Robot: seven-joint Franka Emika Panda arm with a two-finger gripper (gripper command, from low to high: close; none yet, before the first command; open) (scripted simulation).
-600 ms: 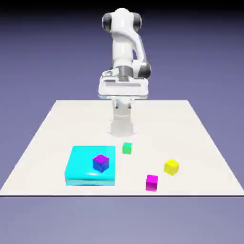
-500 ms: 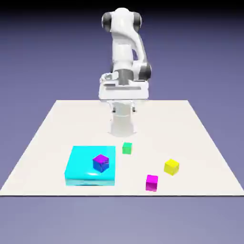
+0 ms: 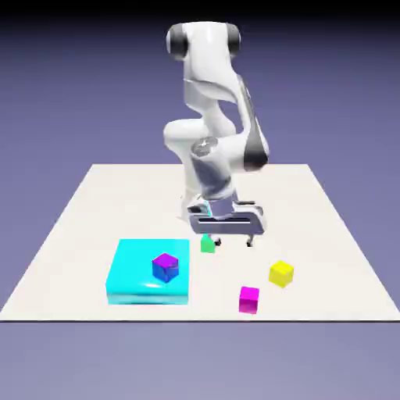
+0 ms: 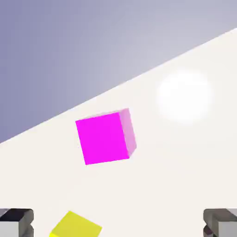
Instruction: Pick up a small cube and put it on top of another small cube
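A pale counter (image 3: 94, 203) is lying under a plain blue-violet backdrop, and I am working over its near half.

Nearest the camera in the exterior view, the magenta cube (image 3: 249, 299) is sitting close to the front edge, with the yellow cube (image 3: 281, 273) just behind it toward the exterior view's right, the two near each other but apart. In my hand view the yellow cube (image 4: 75, 226) is peeking in at the bottom edge, closer to one fingertip than the other, while the magenta cube (image 4: 105, 137) is filling the middle.

My tool (image 3: 231, 241) is hanging above the counter, farther back than both cubes, fingers spread wide and holding nothing. So I am judging the task as barely started: nothing is grasped, nothing is stacked. Left to do, I think, is shifting over the yellow cube, dropping down around it, closing, lifting, and setting it on another small cube.

To the exterior view's left a cyan slab (image 3: 129, 273) is resting flat with a blue-and-magenta cube (image 3: 165, 267) on top. The green cube (image 3: 207, 244) is sitting just beside my tool; I am guessing it is the thing most likely to be clipped as I move. The path toward the yellow cube is looking open otherwise.
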